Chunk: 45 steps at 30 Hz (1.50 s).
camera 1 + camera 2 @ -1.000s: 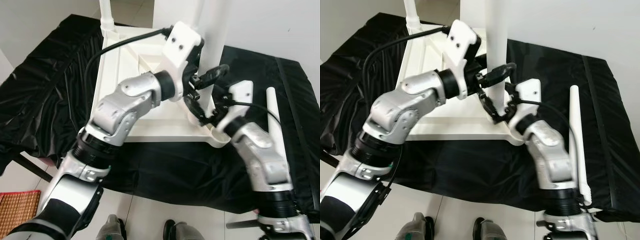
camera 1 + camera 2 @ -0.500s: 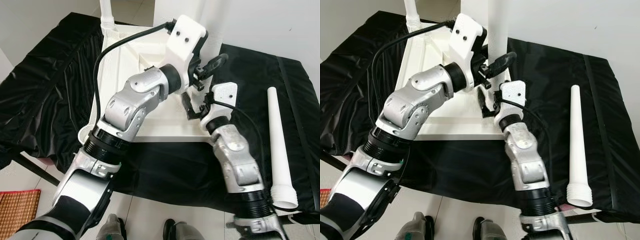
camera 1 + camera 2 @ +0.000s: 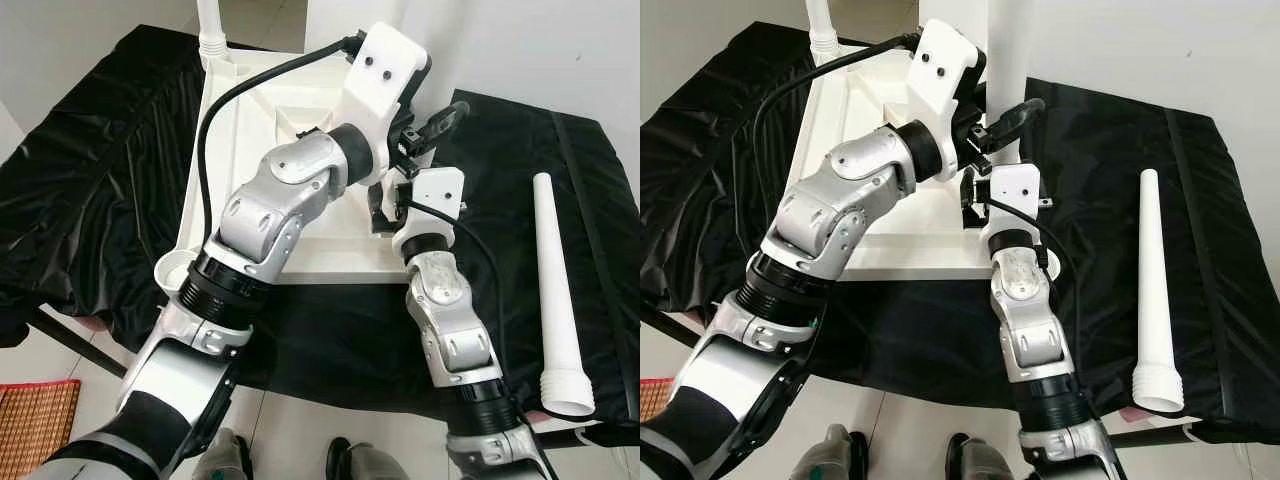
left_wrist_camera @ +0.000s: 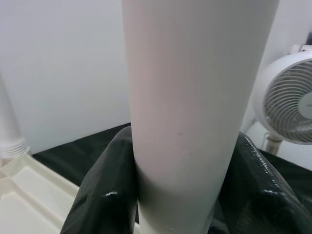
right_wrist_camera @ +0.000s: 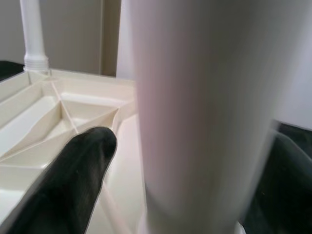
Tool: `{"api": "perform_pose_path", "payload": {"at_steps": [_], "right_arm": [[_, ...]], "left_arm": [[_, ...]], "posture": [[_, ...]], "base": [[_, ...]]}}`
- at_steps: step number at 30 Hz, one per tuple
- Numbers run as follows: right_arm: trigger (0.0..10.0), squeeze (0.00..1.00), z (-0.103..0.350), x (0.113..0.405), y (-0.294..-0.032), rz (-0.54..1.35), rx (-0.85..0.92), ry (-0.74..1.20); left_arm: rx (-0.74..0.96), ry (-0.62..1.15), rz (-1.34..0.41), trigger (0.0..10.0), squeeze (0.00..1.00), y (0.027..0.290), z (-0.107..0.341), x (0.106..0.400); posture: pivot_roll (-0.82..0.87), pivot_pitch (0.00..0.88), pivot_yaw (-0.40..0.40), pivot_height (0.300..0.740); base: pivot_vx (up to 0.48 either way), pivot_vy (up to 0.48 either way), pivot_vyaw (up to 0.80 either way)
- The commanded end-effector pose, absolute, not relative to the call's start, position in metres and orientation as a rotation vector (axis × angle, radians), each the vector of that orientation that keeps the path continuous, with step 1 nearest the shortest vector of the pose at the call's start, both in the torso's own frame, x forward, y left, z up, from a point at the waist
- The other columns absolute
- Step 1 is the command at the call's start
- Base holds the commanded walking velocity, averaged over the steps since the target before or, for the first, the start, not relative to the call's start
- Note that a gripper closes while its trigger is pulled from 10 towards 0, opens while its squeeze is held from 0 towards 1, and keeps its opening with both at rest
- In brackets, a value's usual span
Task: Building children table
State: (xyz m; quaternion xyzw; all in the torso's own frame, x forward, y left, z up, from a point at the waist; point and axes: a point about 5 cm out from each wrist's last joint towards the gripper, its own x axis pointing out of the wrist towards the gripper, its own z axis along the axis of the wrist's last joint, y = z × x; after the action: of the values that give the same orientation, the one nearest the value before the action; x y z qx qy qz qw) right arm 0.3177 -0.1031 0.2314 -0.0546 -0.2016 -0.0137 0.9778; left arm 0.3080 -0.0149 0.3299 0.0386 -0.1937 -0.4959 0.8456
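Fingers of my left gripper (image 4: 178,195) clamp the upright table leg (image 4: 195,97); my right gripper (image 5: 185,185) brackets it lower, contact unclear.

White tabletop (image 3: 250,150) upside down on black cloth; two legs (image 3: 1005,60) upright in corners; third leg (image 3: 555,290) lying loose alongside.

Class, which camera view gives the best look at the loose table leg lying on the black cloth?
The right eye view: the loose leg lies there whole and unobstructed on the black cloth. The left eye view shows it whole too, nearer the edge.
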Motion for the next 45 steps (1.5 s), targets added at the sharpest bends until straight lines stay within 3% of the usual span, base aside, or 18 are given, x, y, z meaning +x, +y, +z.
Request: {"api": "perform_pose_path", "payload": {"at_steps": [1, 10, 12, 13, 14, 24, 25, 29, 30, 36, 37, 45], "right_arm": [[10.0, 0.0, 0.232, 0.318, -0.104, -0.05, -0.123, -0.419], [9.6, 0.0, 0.232, 0.319, -0.103, -0.066, -0.13, -0.421], [4.3, 0.0, 0.231, 0.319, -0.103, -0.076, -0.136, -0.413], [4.3, 0.0, 0.231, 0.319, -0.103, -0.076, -0.136, -0.413], [0.0, 0.0, 0.23, 0.319, -0.104, -0.084, -0.138, -0.413], [0.0, 0.0, 0.233, 0.319, -0.106, -0.114, -0.153, -0.426], [2.0, 0.0, 0.232, 0.32, -0.109, -0.14, -0.144, -0.413], [2.0, 0.0, 0.232, 0.32, -0.11, -0.148, -0.143, -0.409], [10.0, 0.0, 0.232, 0.323, -0.116, -0.189, -0.13, -0.393], [10.0, 0.0, 0.231, 0.324, -0.12, -0.223, -0.136, -0.385], [10.0, 0.0, 0.231, 0.325, -0.121, -0.228, -0.142, -0.386], [10.0, 0.0, 0.229, 0.325, -0.132, -0.271, -0.121, -0.377]], "left_arm": [[0.067, -0.441, -0.968, 10.0, 0.0, -0.017, 0.336, 0.305], [0.061, -0.444, -0.982, 10.0, 0.0, -0.021, 0.336, 0.302], [0.061, -0.446, -0.984, 10.0, 0.0, -0.021, 0.336, 0.302], [0.061, -0.446, -0.984, 10.0, 0.0, -0.021, 0.336, 0.302], [0.06, -0.448, -0.985, 10.0, 0.0, -0.022, 0.337, 0.301], [0.058, -0.453, -1.004, 10.0, 0.0, -0.024, 0.337, 0.298], [0.049, -0.454, -1.022, 10.0, 0.0, -0.025, 0.336, 0.295], [0.043, -0.453, -1.029, 10.0, 0.0, -0.026, 0.336, 0.294], [0.0, -0.458, -1.071, 10.0, 1.0, -0.027, 0.338, 0.289], [-0.022, -0.471, -1.116, 10.0, 1.0, -0.029, 0.34, 0.284], [-0.019, -0.474, -1.13, 10.0, 0.0, -0.029, 0.341, 0.282], [-0.095, -0.499, -1.163, 10.0, 0.0, -0.025, 0.35, 0.275]], "posture": [[0.07, 0.168, -0.062, 0.74], [0.07, 0.168, -0.067, 0.74], [0.07, 0.168, -0.067, 0.74], [0.07, 0.168, -0.067, 0.74], [0.07, 0.171, -0.069, 0.74], [0.07, 0.17, -0.067, 0.74], [0.07, 0.167, -0.067, 0.74], [0.07, 0.167, -0.067, 0.74], [0.07, 0.167, -0.067, 0.74], [0.07, 0.159, -0.067, 0.74], [0.07, 0.159, -0.067, 0.74], [0.07, 0.146, -0.066, 0.74]], "base": [[0.0, 0.0, 0.0], [0.0, 0.0, 0.0], [0.0, 0.0, 0.0], [0.0, 0.0, 0.0], [0.0, 0.0, 0.0], [0.0, 0.0, 0.0], [0.0, 0.0, 0.0], [0.0, 0.0, 0.0], [0.0, 0.0, 0.0], [0.0, 0.0, 0.0], [0.0, 0.0, 0.0], [0.0, 0.0, 0.0]]}}
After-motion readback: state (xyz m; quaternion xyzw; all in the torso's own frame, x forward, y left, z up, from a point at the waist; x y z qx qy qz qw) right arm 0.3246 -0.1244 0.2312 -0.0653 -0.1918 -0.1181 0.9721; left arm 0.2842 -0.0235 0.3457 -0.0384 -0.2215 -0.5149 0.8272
